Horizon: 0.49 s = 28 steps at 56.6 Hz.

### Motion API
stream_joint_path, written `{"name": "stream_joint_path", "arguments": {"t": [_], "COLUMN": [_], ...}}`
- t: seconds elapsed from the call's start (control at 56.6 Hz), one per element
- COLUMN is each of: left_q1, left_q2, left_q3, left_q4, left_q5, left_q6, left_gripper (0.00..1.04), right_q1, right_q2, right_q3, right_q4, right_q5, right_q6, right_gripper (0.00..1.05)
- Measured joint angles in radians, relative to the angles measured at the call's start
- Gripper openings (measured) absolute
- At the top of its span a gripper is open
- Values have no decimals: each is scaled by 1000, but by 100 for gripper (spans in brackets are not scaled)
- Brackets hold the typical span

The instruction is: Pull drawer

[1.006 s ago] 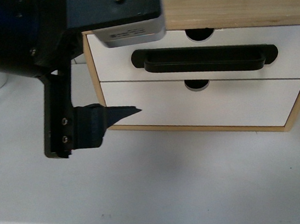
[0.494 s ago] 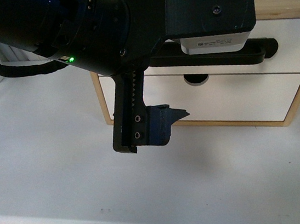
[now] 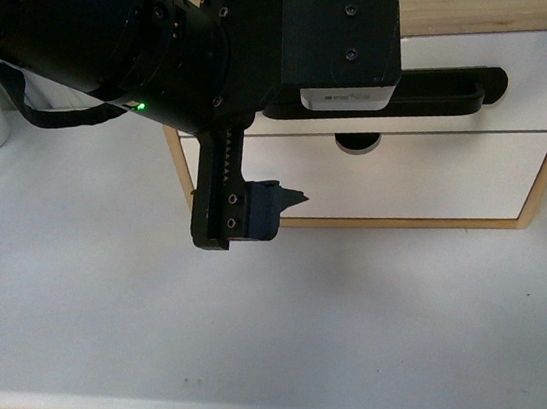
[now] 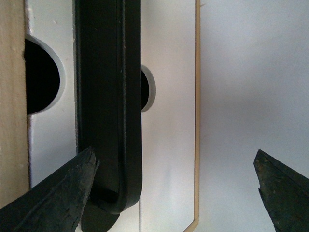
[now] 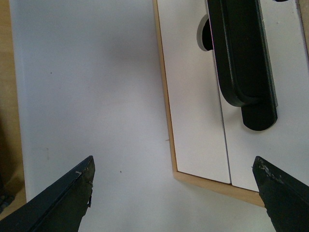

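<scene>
The left end effector [image 4: 174, 191] is held wide open and empty, close before the drawer [image 3: 541, 89] on the bench [image 3: 117, 316]. The drawer's black bar handle [image 4: 108, 96], lying across the gap, is seen beside one finger [image 4: 53, 193], off-centre. The right end effector [image 5: 174, 193], equally spread and empty, is placed farther off.

Cannot see one end of the drawer [image 3: 530, 80] bar handle [image 3: 441, 94]: covered by the left arm [image 3: 131, 42], above the one visible finger [image 3: 272, 210]. Other finger hidden.
</scene>
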Motion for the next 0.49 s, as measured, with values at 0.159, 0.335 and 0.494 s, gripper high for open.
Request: {"name": "stream_joint_path", "arguments": {"t": [0.159, 0.335, 0.494], "left_q1": [4, 11, 21], "left_q2": [21, 46, 68], "left_q3": [12, 31, 43], "left_q4": [4, -4, -18], "left_q5": [-3, -16, -29], "left_q6": [9, 29, 56], "left_gripper": [99, 99, 99], "right_q1": [0, 3, 21], "right_q2": [0, 5, 27], "right_q3": [0, 0, 6], "right_q4": [3, 13, 49], "right_q5": [-4, -4, -1], "right_q6": [4, 7, 23], "right_gripper": [96, 96, 96]}}
